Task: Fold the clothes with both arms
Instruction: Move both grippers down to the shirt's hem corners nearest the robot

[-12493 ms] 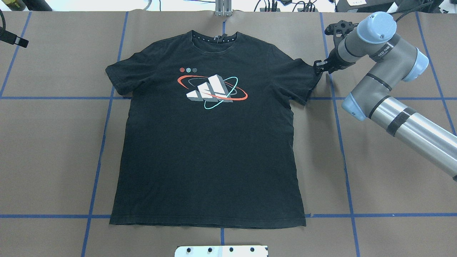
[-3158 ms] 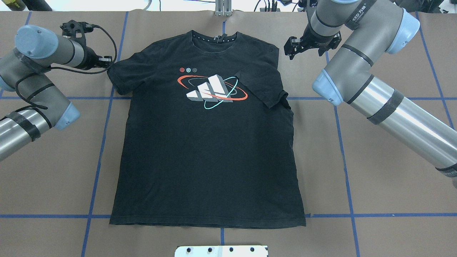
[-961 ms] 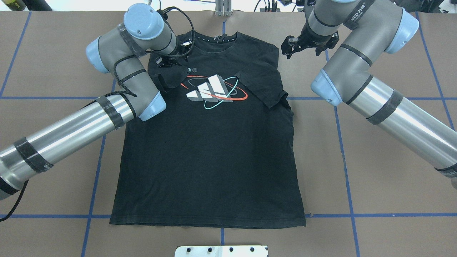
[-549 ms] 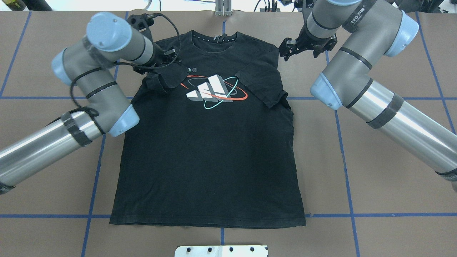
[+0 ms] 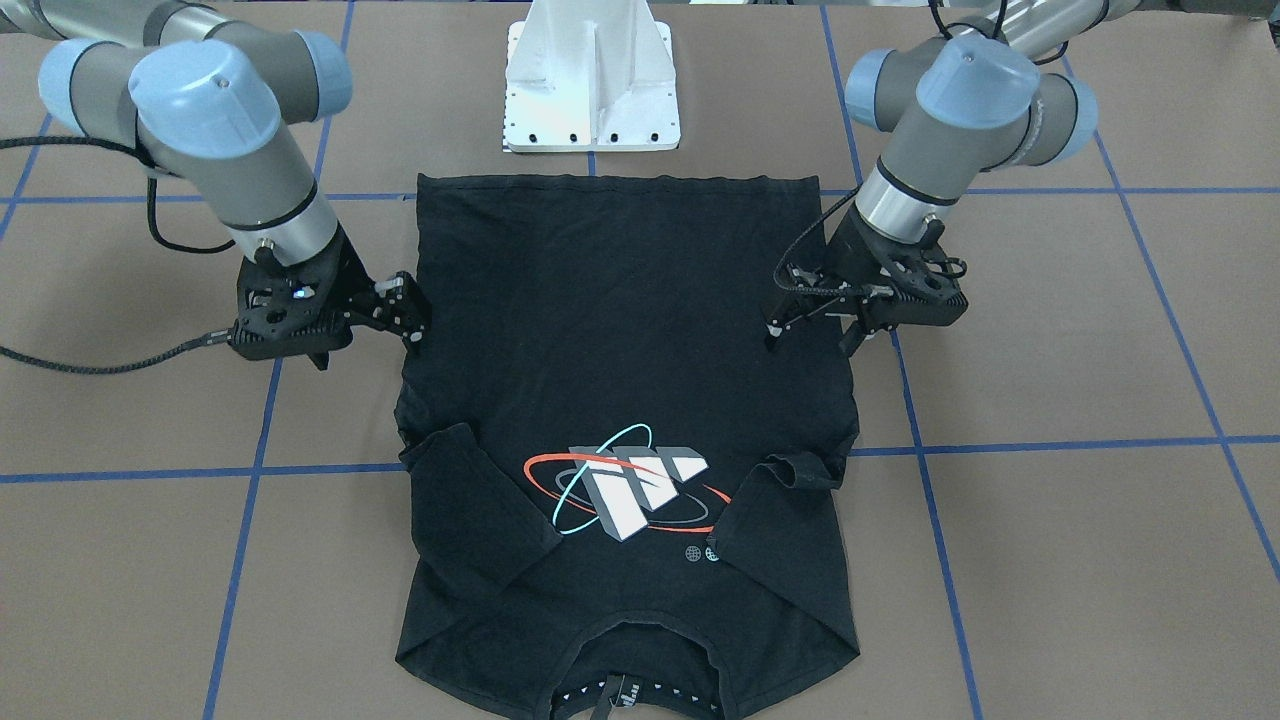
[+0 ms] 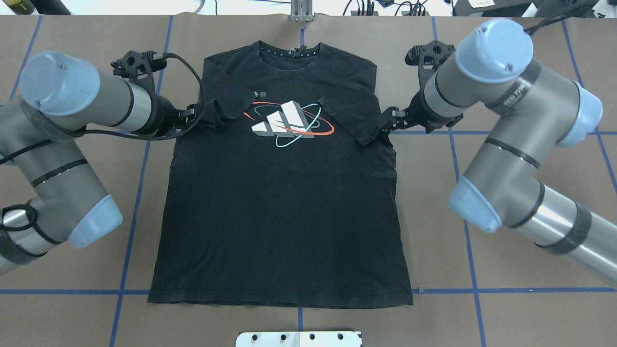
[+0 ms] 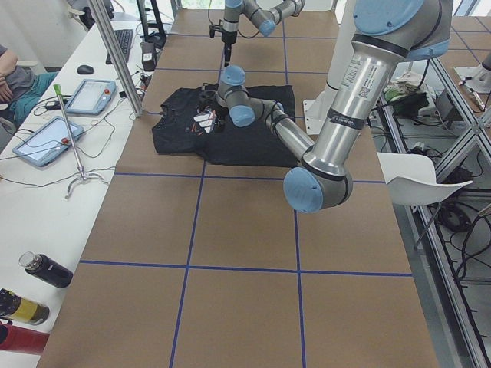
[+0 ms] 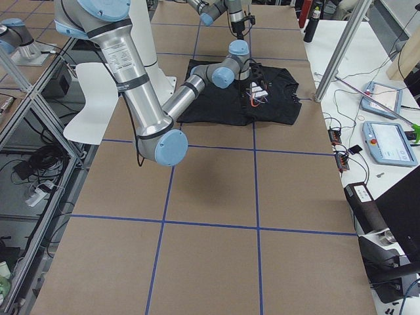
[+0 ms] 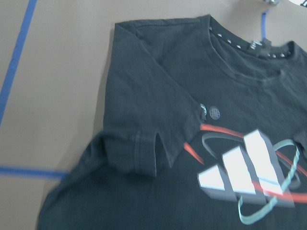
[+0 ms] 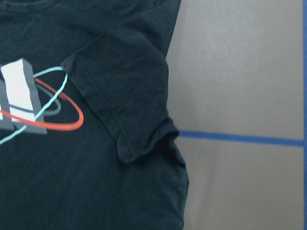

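Observation:
The black T-shirt (image 6: 279, 202) lies flat, logo (image 6: 287, 123) up, collar at the far side. Both sleeves are folded in onto the chest: the left one (image 6: 226, 103) and the right one (image 6: 352, 115). My left gripper (image 6: 195, 117) is open and empty at the shirt's left edge, beside the folded sleeve. It also shows in the front-facing view (image 5: 812, 338). My right gripper (image 6: 385, 123) is open and empty at the shirt's right edge (image 5: 408, 312). The wrist views show the folded sleeves (image 9: 139, 143) (image 10: 129, 96), no fingers.
The white pedestal base (image 5: 590, 70) stands just behind the shirt's hem. Blue tape lines (image 6: 462, 212) cross the brown table. A side table with tablets (image 7: 46, 142) and a bottle (image 7: 44, 270) runs along the operators' side.
The left arm let go of the left sleeve, now folded on the chest, and drew back to the shirt's left edge. The right gripper moved from near the shoulder down to the right edge.

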